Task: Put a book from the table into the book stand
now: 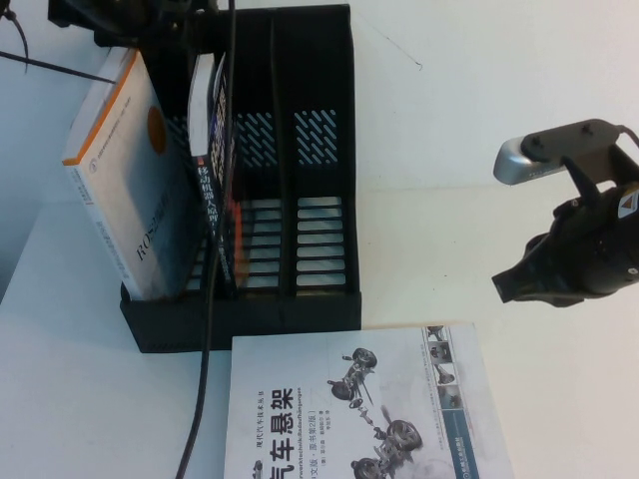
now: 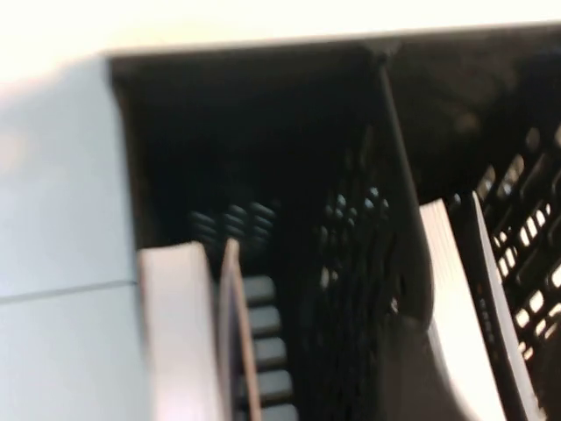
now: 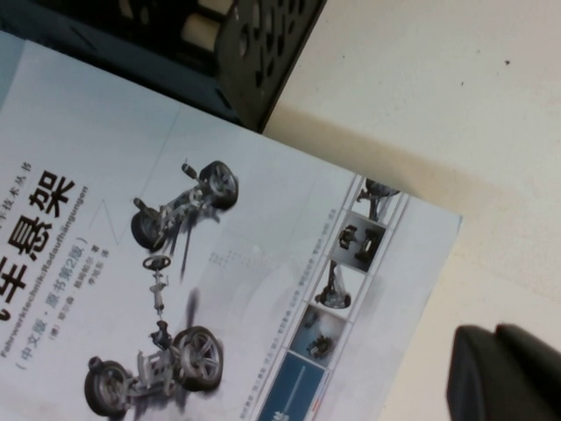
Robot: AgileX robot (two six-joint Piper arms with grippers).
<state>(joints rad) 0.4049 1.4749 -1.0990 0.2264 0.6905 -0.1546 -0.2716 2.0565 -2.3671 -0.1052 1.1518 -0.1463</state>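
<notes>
While left gripper [image 1: 150, 15] hovers above, book [image 1: 222, 150] stands racked.

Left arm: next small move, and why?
Probably raise the left tool straight up, clear of the book stand. The book already stands inside it, next to the white-and-orange book, and the left tool hangs right over the stand. The right tool is shut, off to the right above the table.

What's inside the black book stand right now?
The book stand holds a white-and-orange book in its left slot and a black book in the middle; the right slot shows only slotted floor. Their lower edges are hidden.
</notes>
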